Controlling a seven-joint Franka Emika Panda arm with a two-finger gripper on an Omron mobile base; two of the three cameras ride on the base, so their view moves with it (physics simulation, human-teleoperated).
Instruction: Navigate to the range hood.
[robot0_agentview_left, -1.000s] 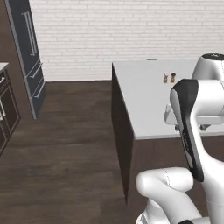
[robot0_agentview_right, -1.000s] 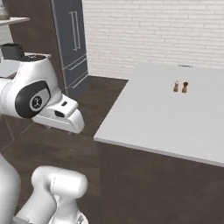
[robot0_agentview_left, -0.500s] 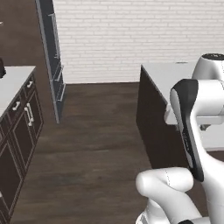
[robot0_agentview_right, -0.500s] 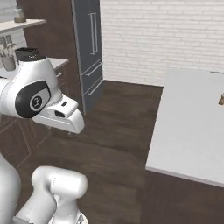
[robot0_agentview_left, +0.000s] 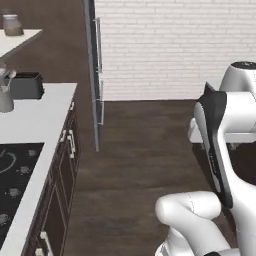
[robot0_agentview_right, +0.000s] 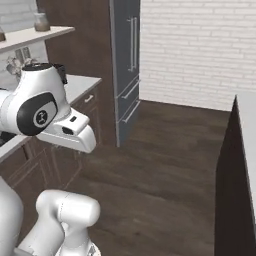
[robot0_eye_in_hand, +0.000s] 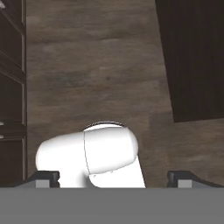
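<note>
Hood itself I couldn't make out; I judged it above the cooktop (robot0_agentview_left: 17, 182), on the bench (robot0_agentview_left: 42, 117) left of my tool (robot0_eye_in_hand: 113, 176), which was spread, empty.

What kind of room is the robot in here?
A home-style kitchen, rendered. A black cooktop is set in a pale counter over dark cabinets, a tall grey fridge stands beside it, and a toaster sits on the counter.
</note>
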